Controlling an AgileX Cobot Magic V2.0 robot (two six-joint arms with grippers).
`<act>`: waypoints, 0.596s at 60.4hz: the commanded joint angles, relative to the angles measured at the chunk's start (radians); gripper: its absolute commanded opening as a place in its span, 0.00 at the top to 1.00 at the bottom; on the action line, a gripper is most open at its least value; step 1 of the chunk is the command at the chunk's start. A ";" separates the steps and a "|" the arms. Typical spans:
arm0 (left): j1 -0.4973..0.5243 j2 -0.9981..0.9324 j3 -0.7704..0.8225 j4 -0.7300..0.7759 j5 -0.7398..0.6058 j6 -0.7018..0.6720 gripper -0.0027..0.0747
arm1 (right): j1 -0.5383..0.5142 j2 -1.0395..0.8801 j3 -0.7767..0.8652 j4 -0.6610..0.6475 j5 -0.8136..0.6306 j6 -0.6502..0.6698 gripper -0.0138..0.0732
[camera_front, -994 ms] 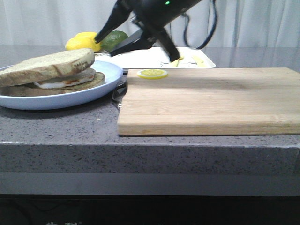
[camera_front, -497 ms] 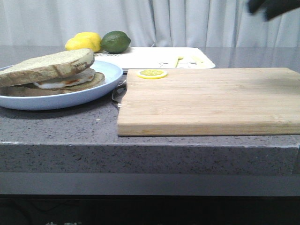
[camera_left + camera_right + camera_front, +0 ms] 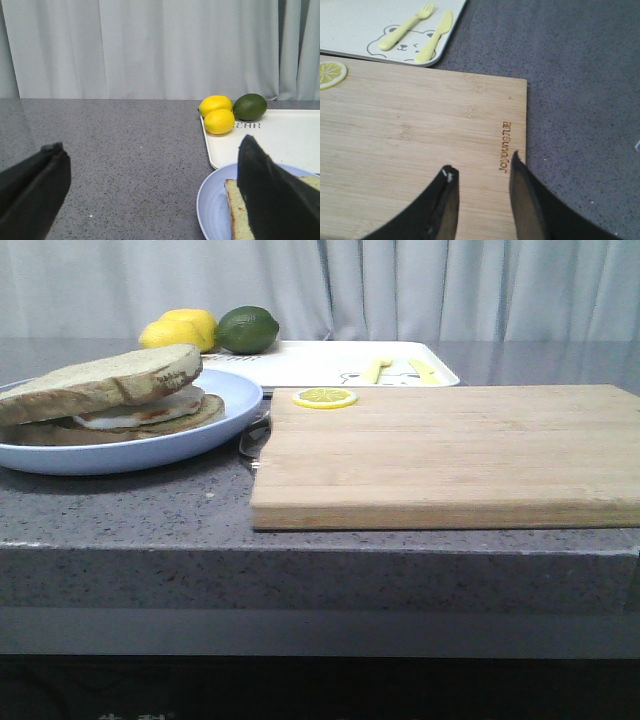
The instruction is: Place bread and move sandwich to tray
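Observation:
The sandwich [image 3: 120,405] lies on a round pale-blue plate [image 3: 215,425] at the front left. The thick bread [image 3: 100,378] rests on top of the fried egg [image 3: 135,418] and a flatter slice. The white tray [image 3: 320,365] lies behind the cutting board; it also shows in the right wrist view [image 3: 365,25]. My left gripper [image 3: 150,192] is open and empty above the counter, beside the plate [image 3: 212,200] and a bread edge [image 3: 237,212]. My right gripper [image 3: 482,165] is open and empty over the wooden cutting board [image 3: 410,130]. Neither gripper shows in the front view.
The wooden cutting board [image 3: 450,450] fills the centre and right, with a lemon slice [image 3: 324,397] at its far left corner. Two lemons [image 3: 180,328] and a lime [image 3: 247,328] sit at the tray's far left. A fork and knife lie on the tray.
A dark arm that hung over the tray a second ago rose to the upper right and has left the front view. The sandwich and plate have not moved.

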State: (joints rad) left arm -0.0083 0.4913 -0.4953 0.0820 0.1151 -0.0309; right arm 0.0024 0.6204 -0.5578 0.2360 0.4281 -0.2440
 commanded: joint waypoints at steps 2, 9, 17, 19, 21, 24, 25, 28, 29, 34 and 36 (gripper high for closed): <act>0.002 0.009 -0.028 -0.004 -0.075 -0.007 0.11 | 0.003 -0.140 0.064 -0.003 -0.116 -0.011 0.54; 0.002 0.009 -0.028 -0.004 -0.075 -0.007 0.11 | 0.003 -0.263 0.141 -0.003 -0.148 -0.011 0.66; 0.002 0.009 -0.028 -0.004 -0.075 -0.007 0.11 | 0.003 -0.329 0.179 -0.003 -0.141 -0.011 0.95; 0.002 0.009 -0.028 -0.004 -0.075 -0.007 0.11 | 0.003 -0.331 0.181 -0.003 -0.146 -0.011 0.93; 0.002 0.009 -0.028 -0.004 -0.075 -0.007 0.11 | 0.003 -0.331 0.181 -0.003 -0.155 -0.011 0.93; 0.002 0.009 -0.028 -0.026 -0.068 -0.011 0.11 | 0.003 -0.331 0.182 -0.003 -0.164 -0.011 0.93; 0.002 0.009 -0.028 -0.043 -0.065 -0.011 0.11 | 0.003 -0.331 0.182 -0.003 -0.165 -0.011 0.93; 0.002 0.009 -0.028 -0.107 -0.056 -0.011 0.11 | 0.003 -0.331 0.182 -0.003 -0.166 -0.011 0.93; 0.002 0.014 -0.028 -0.119 -0.051 -0.011 0.11 | 0.003 -0.331 0.182 -0.003 -0.166 -0.011 0.93; -0.002 0.050 -0.039 -0.134 -0.025 -0.011 0.11 | 0.003 -0.331 0.183 -0.003 -0.166 -0.011 0.93; -0.007 0.077 -0.051 -0.134 -0.009 -0.011 0.11 | 0.003 -0.331 0.183 -0.003 -0.166 -0.011 0.93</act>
State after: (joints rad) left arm -0.0083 0.5179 -0.4975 -0.0250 0.1501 -0.0309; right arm 0.0024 0.2821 -0.3517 0.2342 0.3504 -0.2464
